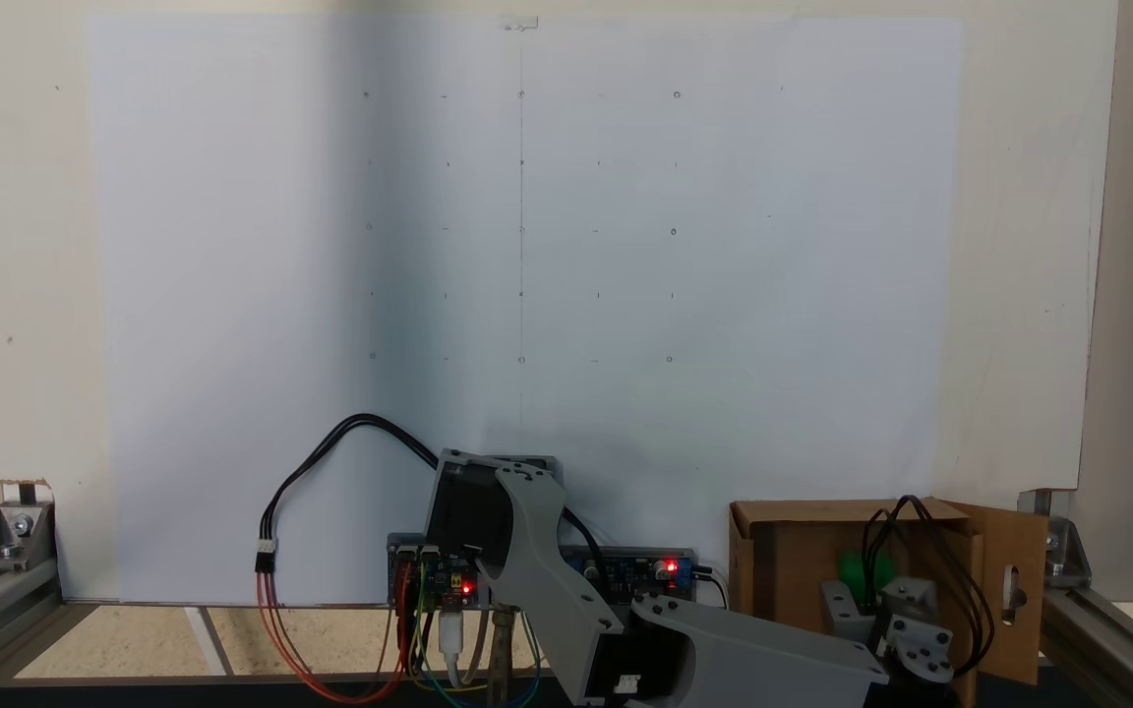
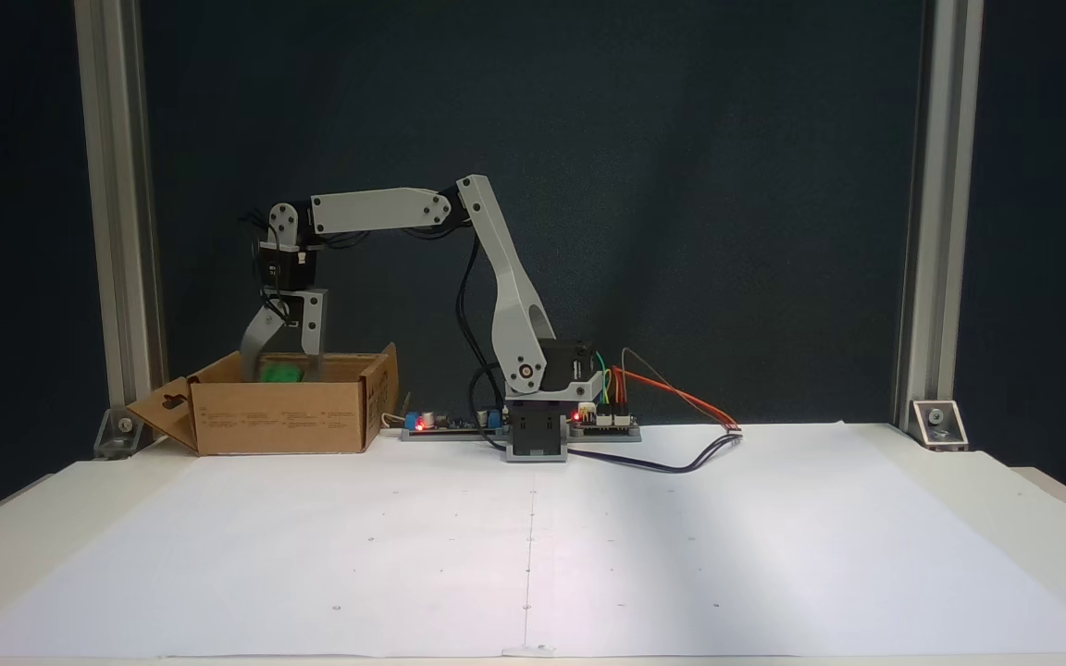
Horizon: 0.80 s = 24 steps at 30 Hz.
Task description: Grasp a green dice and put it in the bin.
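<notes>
The bin [image 2: 283,416] is a brown cardboard box at the table's back left in a fixed view, and at the lower right [image 1: 788,570] in the other fixed view. One flap [image 2: 167,407] with an oval slot hangs outward. My gripper [image 2: 280,375] points down into the bin's mouth, its two grey fingers spread around the green dice [image 2: 280,372] at rim height. From above, the green dice [image 1: 864,568] shows as a blurred green patch inside the box, just beyond the gripper [image 1: 866,595]. The fingertips' lower ends are hidden by the bin's front wall.
The arm's base [image 2: 538,435] and its circuit boards [image 2: 445,423] sit at the back middle, with cables [image 2: 681,453] trailing onto the white paper sheet [image 2: 533,546]. Aluminium frame posts [image 2: 117,231] stand at both back corners.
</notes>
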Tool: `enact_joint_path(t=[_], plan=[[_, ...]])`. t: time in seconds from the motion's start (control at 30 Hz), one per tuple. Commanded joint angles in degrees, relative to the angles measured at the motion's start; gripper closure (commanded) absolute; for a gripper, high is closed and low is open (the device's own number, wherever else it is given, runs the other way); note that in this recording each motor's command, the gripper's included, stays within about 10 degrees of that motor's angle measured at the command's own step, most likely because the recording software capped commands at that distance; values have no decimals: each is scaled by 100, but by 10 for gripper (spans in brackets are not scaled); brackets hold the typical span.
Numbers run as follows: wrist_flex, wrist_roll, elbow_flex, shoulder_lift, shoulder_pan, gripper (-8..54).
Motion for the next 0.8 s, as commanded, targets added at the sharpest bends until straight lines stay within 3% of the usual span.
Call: enact_joint_path(t=[0.0,0.13,0.4,0.77], plan=[[-88,-158,-290,141,35,26],[-281,677,-325,773,-369,26],[-396,2795,-316,2698,-3347,20],[-606,3243,738,3507,-7926,15]])
